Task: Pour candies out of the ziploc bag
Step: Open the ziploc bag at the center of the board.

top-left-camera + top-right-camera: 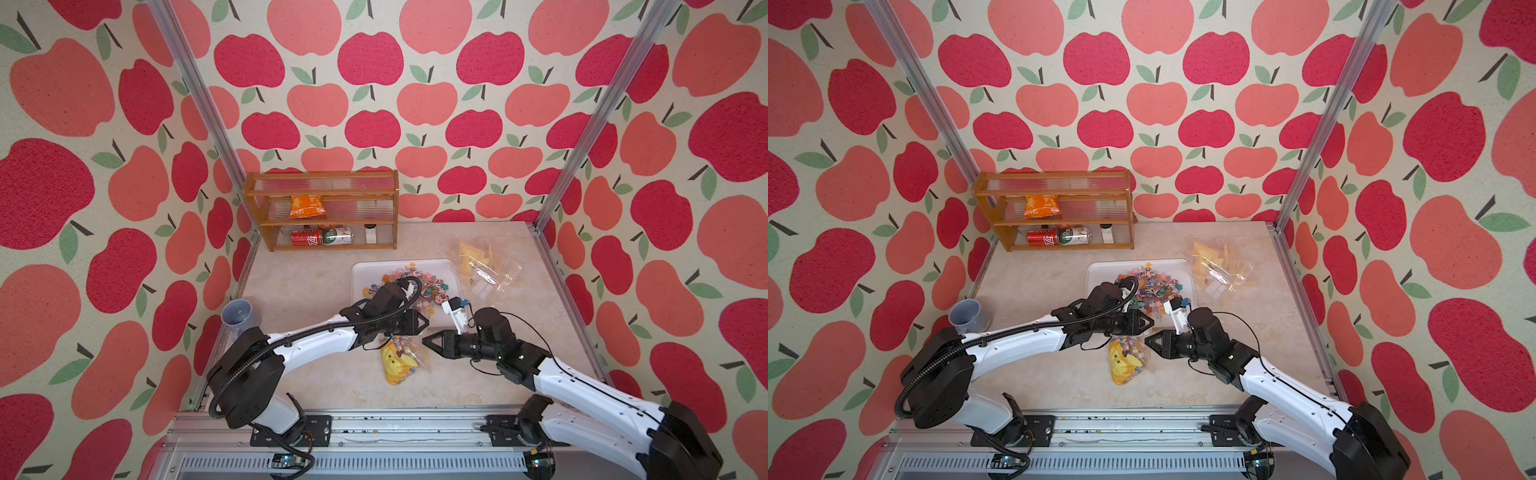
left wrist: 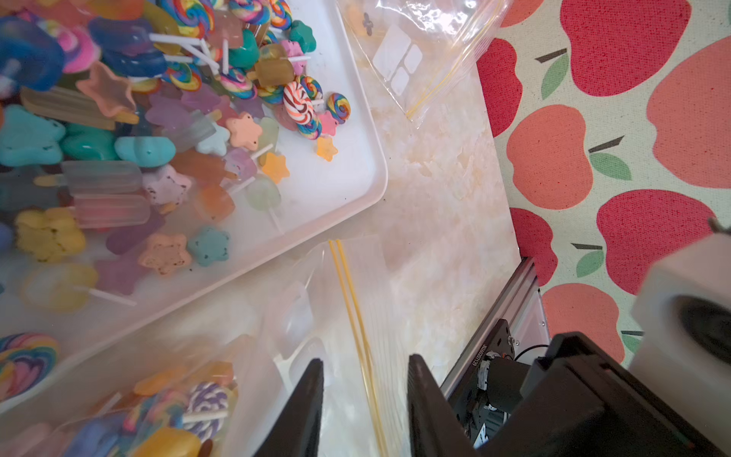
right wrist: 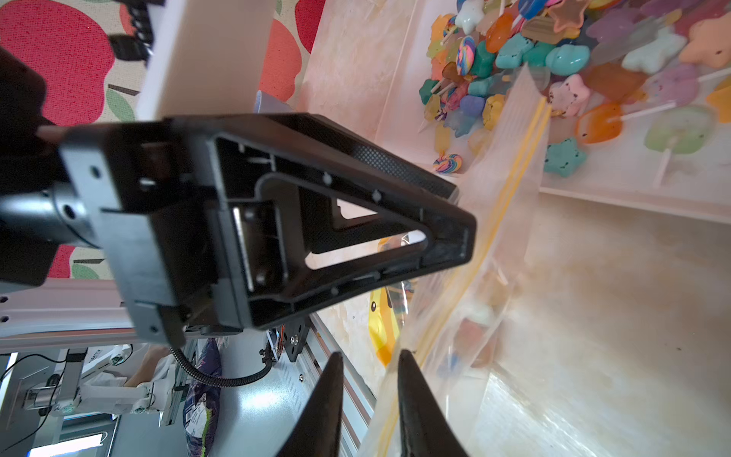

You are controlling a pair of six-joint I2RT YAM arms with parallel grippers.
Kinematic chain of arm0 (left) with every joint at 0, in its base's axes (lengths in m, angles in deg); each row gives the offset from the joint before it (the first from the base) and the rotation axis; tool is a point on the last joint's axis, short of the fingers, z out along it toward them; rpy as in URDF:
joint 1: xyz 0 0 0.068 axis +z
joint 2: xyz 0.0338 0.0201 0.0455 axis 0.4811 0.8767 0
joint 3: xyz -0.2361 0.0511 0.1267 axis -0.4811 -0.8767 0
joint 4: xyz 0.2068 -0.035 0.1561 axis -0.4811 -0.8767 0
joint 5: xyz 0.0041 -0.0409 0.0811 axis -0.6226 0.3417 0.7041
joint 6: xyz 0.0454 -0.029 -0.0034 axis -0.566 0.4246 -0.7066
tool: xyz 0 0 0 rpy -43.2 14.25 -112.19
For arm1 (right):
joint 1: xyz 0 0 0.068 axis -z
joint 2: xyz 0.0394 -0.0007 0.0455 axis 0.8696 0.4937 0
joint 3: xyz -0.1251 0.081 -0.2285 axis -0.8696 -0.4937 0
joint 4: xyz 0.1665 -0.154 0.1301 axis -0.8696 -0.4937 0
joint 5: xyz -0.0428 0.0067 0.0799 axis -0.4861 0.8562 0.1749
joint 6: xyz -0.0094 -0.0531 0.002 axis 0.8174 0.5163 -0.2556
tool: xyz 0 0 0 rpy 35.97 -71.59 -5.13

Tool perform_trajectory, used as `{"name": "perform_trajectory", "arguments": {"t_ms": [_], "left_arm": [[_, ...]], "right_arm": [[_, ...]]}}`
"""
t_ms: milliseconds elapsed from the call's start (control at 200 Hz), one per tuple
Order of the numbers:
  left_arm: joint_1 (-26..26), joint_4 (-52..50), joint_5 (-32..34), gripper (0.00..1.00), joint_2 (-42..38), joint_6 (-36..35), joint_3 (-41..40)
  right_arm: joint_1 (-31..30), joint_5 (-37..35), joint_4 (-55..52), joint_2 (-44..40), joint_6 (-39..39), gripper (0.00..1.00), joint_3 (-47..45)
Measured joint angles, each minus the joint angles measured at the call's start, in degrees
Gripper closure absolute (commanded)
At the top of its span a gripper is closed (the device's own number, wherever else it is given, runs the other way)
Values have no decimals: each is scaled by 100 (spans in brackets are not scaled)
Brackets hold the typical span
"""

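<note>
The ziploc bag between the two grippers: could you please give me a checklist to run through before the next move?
1. The left gripper straddles the ziploc bag at its zip edge: ok, jaws apart.
2. The right gripper straddles the same edge: ok, jaws apart.
3. Firm grip on the bag: not ok, neither gripper is shut.
4. Bag's mouth open: cannot tell.
5. Zip end by the white tray rim: ok.
6. Bag emptied: not ok, candies inside.

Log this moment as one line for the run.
ziploc bag: by tray, some candies inside | left gripper: jaws apart, zip edge between | right gripper: jaws apart at bag film | candies: most piled in tray
</note>
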Motion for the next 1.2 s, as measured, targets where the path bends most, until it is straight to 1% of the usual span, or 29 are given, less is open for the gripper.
{"name": "perform_trajectory", "arguments": {"t_ms": [195,390,485,750,955,1201], "left_arm": [[0,15,-2,66,2,2,-52],[0,24,-9,66,2,2,-52],[0,42,-15,66,2,2,-52],[0,68,-15,66,2,2,-52],[2,79,-15,66,2,2,-52],[2,81,-15,66,-2,2,-66]], "right_arm": [[149,13,-264,-122,109,73,0],[704,33,-745,-667,291,72,0],[863,96,-824,-669,369,72,0],[817,420,-468,39,363,72,0],[634,474,-96,282,321,72,4],[597,444,13,411,319,73,37]]}}
